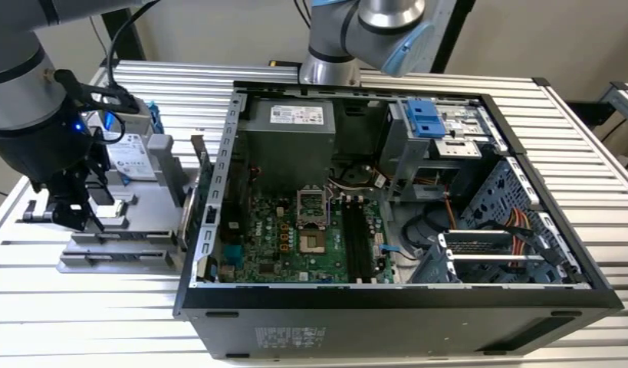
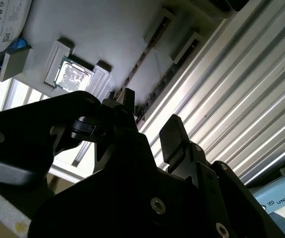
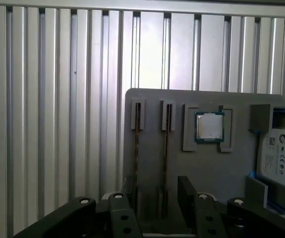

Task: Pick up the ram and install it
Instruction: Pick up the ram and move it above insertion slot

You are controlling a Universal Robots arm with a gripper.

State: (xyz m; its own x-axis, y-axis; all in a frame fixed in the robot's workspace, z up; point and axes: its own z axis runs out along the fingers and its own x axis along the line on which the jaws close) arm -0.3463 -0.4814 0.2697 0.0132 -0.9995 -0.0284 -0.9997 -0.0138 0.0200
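Black gripper point(image 3: 154, 193) hangs wide open and empty above the dark, narrow ram stick point(image 3: 137, 139), which stands edgewise in the grey slotted fixture point(image 3: 206, 168). It is best to centre astride one stick only and descend straight.

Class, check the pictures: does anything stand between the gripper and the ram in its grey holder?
Nothing visible does. The open gripper hangs above the holder with clear space down to the ram, standing on edge in its slot. The processor chip and hard drive sit aside.
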